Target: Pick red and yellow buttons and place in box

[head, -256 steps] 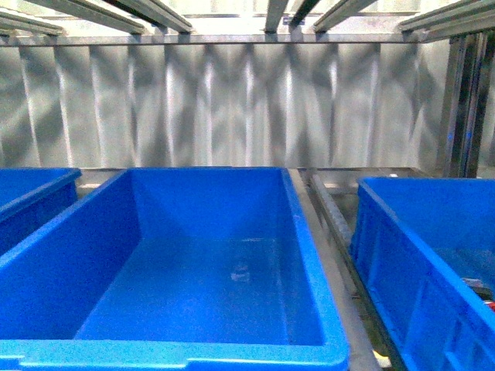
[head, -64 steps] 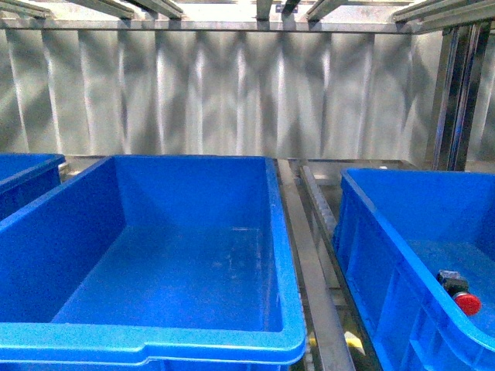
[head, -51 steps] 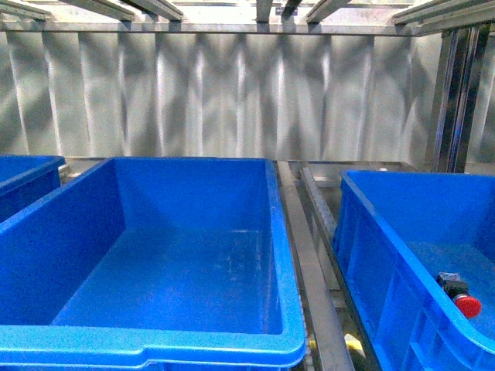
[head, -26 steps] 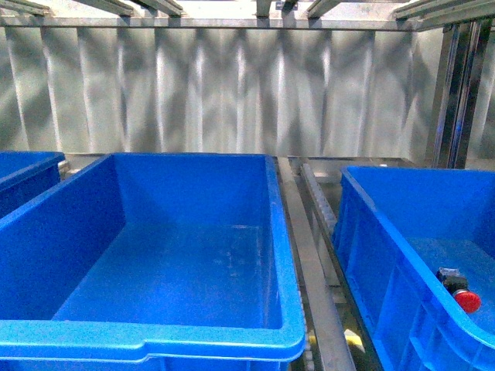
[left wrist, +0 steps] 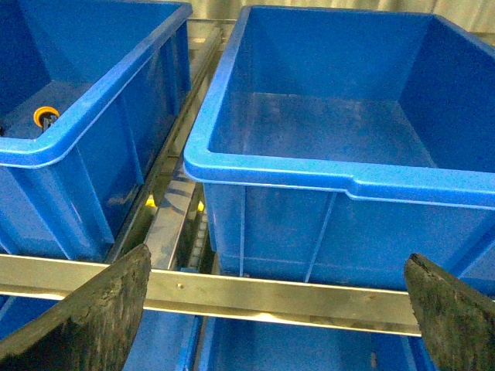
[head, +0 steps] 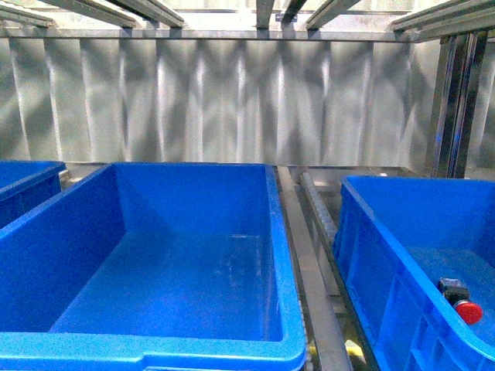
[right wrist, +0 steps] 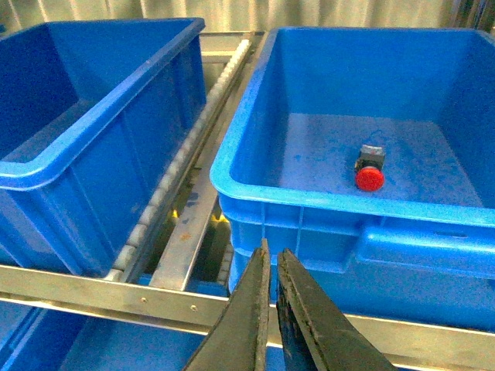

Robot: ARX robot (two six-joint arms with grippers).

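A red button (right wrist: 370, 178) with a black body lies on the floor of the right-hand blue bin (right wrist: 232, 147), and it also shows in the front view (head: 468, 311). A yellow button (left wrist: 46, 116) sits in the left-hand bin (left wrist: 93, 100). The box (head: 286, 255) in the middle is empty, and its rim also shows in the left wrist view (left wrist: 271, 166). My left gripper (left wrist: 276, 259) is open and holds nothing, hanging in front of that box's near wall. Just as bare, my right gripper (right wrist: 272, 255) is shut in front of the right bin's near wall. Neither arm shows in the front view.
Three look-alike blue bins stand side by side on a metal roller rack (head: 309, 255), with rails between them. A metal crossbar (left wrist: 263, 292) runs below the bins' fronts and also shows in the right wrist view (right wrist: 116, 297). A corrugated metal wall (head: 232, 100) closes the back. More blue bins (left wrist: 294, 348) sit on the level below.
The front view has shifted: the bins moved left and the red button in the right bin came into sight. In the last second the bins slid slightly lower in the picture. Nothing inside them moved.
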